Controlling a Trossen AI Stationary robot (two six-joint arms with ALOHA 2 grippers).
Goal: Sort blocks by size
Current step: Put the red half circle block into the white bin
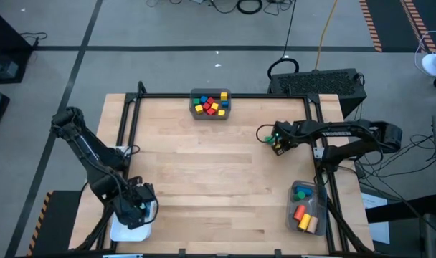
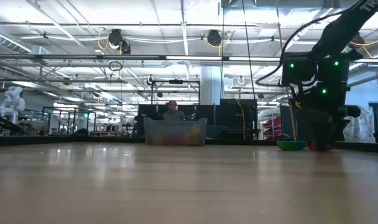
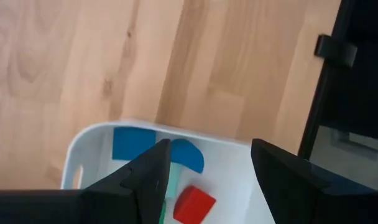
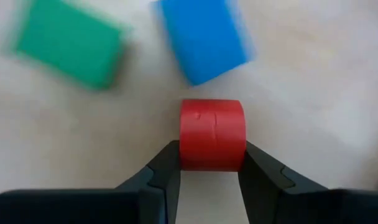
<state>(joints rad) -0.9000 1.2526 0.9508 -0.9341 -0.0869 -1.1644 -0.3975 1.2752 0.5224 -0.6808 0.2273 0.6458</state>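
Observation:
My right gripper (image 1: 279,141) stands over the table's right half, pointing down, shut on a small red block (image 4: 212,134). Just beyond it a green block (image 4: 68,43) and a blue block (image 4: 204,40) lie flat on the wood. My left gripper (image 3: 211,149) hangs open above the white bin (image 3: 102,130) at the near left corner, with nothing between its fingers. In that bin lie two blue blocks (image 3: 133,143) and a red one (image 3: 194,205). My right gripper pinches the red block by two opposite sides (image 4: 184,155) between its two fingers. The fingers come from above, slanting steeply down. In the low view the block's underside (image 2: 318,147) looks to be on the table top.
A grey bin (image 1: 211,104) with several red, yellow and blue blocks stands at the far edge, middle. A clear bin (image 1: 307,208) with green, blue, red and orange blocks sits near the right front. A black frame (image 1: 132,129) borders the table. Bare wood lies between.

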